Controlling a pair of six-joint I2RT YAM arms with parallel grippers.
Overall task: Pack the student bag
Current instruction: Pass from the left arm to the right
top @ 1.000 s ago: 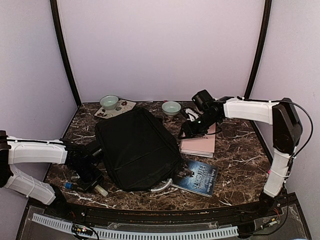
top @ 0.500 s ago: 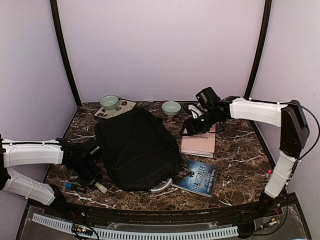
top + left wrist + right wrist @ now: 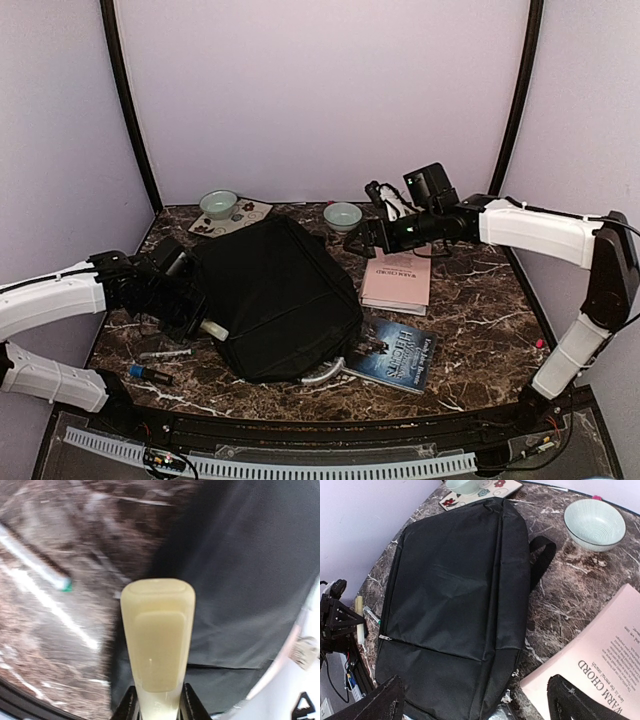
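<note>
— Top external puts the student bag (image 3: 275, 295) flat in the middle of the marble table (image 3: 480, 300), with its grey-white handle (image 3: 322, 374) at the near edge. Do we agree?
— We do. The handle lies just beside the blue book (image 3: 400, 352), and a pink book (image 3: 398, 280) sits just off the bag's right side.
— What do we say about the left gripper (image 3: 195, 318)?
— It sits low at the bag's left edge. In the left wrist view its jaws are clamped on a pale cream stick (image 3: 157, 640), whose tip points over the border between marble and black fabric. We cannot tell whether the stick touches the bag.
— And that blurred streak to the left of it?
— A pen (image 3: 35, 555) with a green end, lying on the marble.
— The right gripper (image 3: 362, 238)?
— It hangs above the table between the bag's far right corner and the pink book, near a pale green bowl (image 3: 343, 214). The right wrist view shows its fingers (image 3: 387, 700) spread wide with nothing between them, and the bag below.
</note>
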